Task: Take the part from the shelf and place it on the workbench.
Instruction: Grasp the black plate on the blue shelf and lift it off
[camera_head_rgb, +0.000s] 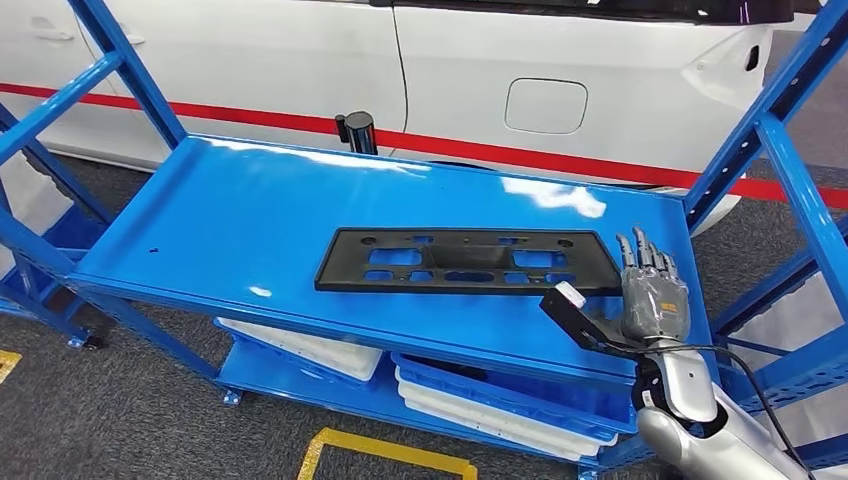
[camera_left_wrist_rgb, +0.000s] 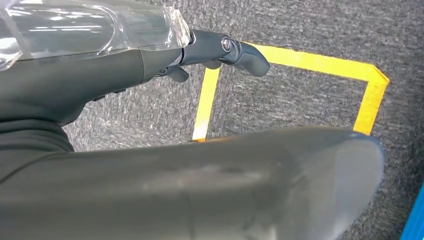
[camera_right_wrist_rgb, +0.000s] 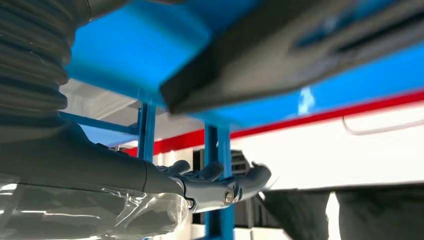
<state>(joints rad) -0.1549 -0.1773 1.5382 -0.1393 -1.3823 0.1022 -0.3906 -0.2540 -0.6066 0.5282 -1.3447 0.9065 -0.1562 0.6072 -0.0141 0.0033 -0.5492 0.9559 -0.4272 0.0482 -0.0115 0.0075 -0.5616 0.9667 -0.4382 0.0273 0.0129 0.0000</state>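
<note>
One part (camera_head_rgb: 468, 262), a long flat black plastic panel pierced with slots and holes, lies flat on the top deck of the blue shelf (camera_head_rgb: 250, 215), toward its right front. It looks light and stiff, though thin enough to flex if lifted by one end, and its smooth face lying flush on glossy metal gives little to get under. The right end, or the front long edge near it, seems the best hold, perhaps after sliding it past the deck's lip.

From the head, the right hand (camera_head_rgb: 655, 292) stands just beside that right end, fingers straight and apart, holding nothing; whether a fingertip touches the panel I cannot tell. The right wrist view adds the part's (camera_right_wrist_rgb: 300, 45) blurred end close by and the hand (camera_right_wrist_rgb: 220, 185) clear of it. The left wrist view looks down on grey carpet with yellow tape (camera_left_wrist_rgb: 300, 65); the left hand (camera_left_wrist_rgb: 220, 52) holds nothing, fingers loosely extended.
</note>
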